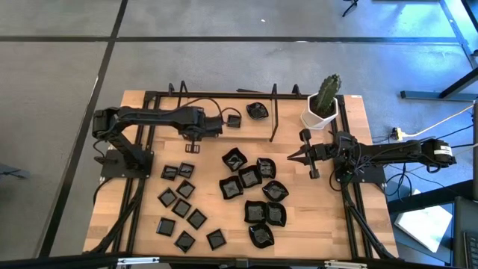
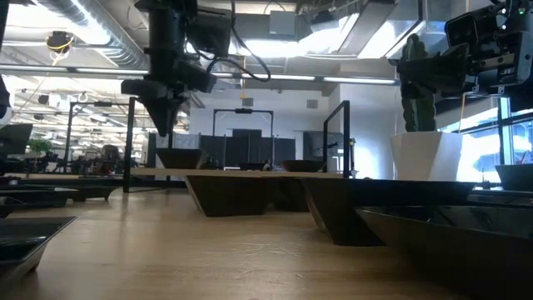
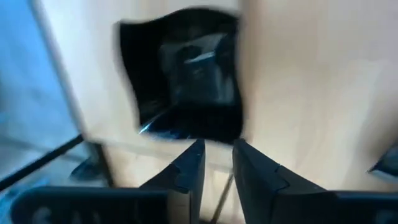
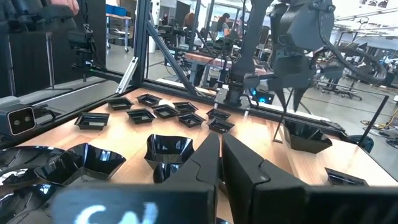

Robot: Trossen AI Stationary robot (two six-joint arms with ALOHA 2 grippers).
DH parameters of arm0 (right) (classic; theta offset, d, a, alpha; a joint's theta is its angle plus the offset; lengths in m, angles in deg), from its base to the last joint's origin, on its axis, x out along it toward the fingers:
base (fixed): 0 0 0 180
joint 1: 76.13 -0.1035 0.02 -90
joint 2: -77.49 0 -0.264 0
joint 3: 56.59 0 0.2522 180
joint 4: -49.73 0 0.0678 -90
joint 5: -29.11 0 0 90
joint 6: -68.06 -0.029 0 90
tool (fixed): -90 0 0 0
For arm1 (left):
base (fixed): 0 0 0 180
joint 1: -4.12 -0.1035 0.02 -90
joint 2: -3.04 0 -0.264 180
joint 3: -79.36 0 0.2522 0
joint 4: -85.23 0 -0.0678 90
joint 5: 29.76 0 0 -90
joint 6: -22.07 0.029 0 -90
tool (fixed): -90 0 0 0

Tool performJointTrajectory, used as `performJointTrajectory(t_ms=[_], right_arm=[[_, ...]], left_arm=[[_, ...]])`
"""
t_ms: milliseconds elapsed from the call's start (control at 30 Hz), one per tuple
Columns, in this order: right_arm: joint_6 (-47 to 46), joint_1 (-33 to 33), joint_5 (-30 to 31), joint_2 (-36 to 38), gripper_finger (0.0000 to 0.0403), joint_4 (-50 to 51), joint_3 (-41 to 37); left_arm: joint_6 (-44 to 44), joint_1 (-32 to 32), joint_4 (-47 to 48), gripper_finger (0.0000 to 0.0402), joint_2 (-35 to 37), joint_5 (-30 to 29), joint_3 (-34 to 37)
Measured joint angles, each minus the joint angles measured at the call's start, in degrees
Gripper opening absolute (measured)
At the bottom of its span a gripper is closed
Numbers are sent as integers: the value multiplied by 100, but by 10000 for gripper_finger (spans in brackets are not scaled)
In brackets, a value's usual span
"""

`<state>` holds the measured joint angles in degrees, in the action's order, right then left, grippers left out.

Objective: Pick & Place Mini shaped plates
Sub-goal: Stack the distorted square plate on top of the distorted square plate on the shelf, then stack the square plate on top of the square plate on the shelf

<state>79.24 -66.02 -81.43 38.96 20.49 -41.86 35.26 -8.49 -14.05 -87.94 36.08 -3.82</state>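
Several small glossy black plates lie flat on the wooden table: little flat squares at the near left and larger raised-rim and wavy ones at the centre. A small square plate and a wavy plate lie near the far edge. My left gripper hangs above the table just left of that square plate, its fingers a narrow gap apart and empty. My right gripper is shut and empty right of the centre cluster, pointing toward the table's left.
A white pot with a cactus stands at the far right corner. A black metal frame runs around the table, with an upright bar between the far plates and the pot. Bare wood shows at the table's right side.
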Motion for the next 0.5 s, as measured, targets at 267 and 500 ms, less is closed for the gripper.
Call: performJointTrajectory(t_ms=[267,500], right_arm=[[129,0,2,0,21,0,0],[147,0,3,0,21,-46,0]], left_arm=[[-1660,667,1982,75,574,-166,-1199],[-3525,2099,1714,6,2433,-1200,-1025]])
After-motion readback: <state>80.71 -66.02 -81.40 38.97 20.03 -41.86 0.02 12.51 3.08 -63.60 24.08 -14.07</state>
